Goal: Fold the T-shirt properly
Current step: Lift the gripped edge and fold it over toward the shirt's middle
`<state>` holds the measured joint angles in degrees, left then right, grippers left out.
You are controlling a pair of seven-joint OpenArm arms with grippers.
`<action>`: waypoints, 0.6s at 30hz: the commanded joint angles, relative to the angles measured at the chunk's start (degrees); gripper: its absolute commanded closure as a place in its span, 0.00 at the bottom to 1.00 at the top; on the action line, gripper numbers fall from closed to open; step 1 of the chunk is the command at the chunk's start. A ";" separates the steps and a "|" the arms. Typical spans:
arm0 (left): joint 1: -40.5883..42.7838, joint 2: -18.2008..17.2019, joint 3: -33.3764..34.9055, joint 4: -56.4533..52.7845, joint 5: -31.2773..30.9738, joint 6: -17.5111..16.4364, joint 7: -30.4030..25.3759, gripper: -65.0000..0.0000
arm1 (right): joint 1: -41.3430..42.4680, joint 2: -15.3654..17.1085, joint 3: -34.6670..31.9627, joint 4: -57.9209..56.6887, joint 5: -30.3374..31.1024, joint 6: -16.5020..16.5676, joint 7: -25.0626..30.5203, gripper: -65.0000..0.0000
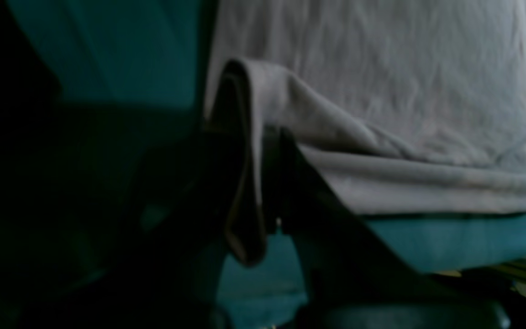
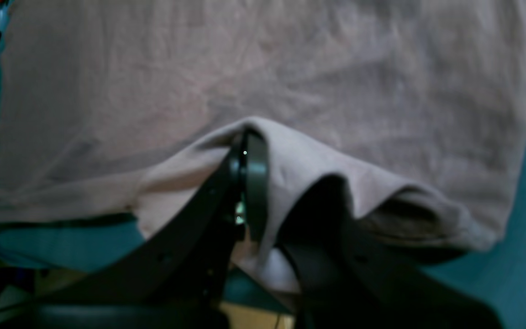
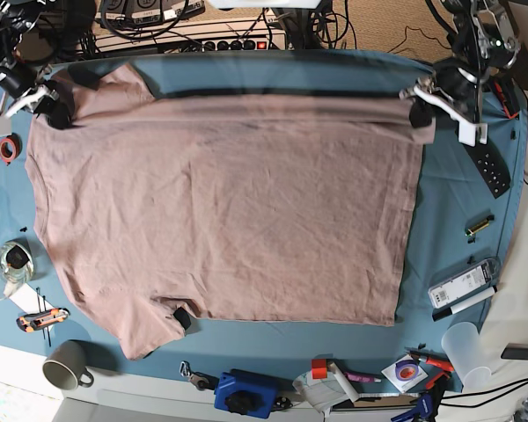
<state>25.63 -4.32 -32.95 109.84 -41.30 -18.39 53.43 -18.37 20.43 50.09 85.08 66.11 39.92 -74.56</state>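
1. The left gripper (image 1: 263,183) has its jaws closed on a fold of the T-shirt (image 3: 229,202); in the left wrist view the cloth's hemmed edge is pinched between them and droops below in a dark loop.
2. The right gripper (image 2: 249,192) likewise has its jaws clamped on the shirt, the fabric tented up over the black finger (image 2: 254,183) in the right wrist view.
3. In the base view the two grips sit at the upper right and upper left corners of the shirt, along its top edge.
4. The mauve shirt lies spread across the middle of the frame on the teal table cloth (image 3: 458,176) that covers the desk; it is soft cotton, finely wrinkled, with a sleeve at lower left.
5. Around it: a remote control (image 3: 491,169) at right, a marker (image 3: 462,303) and a translucent cup (image 3: 468,352) lower right, a grey mug (image 3: 66,365) lower left, a blue device (image 3: 246,393) at the bottom edge, red tape (image 3: 7,148) at left.
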 commanded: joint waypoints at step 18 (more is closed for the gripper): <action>-6.32 -2.23 1.03 1.01 1.25 -0.90 -3.15 1.00 | 8.46 1.38 0.52 0.70 -6.58 0.08 5.05 1.00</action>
<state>19.59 -5.80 -31.64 109.82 -39.94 -19.07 51.77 -10.33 20.29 50.09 85.06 58.46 39.94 -71.59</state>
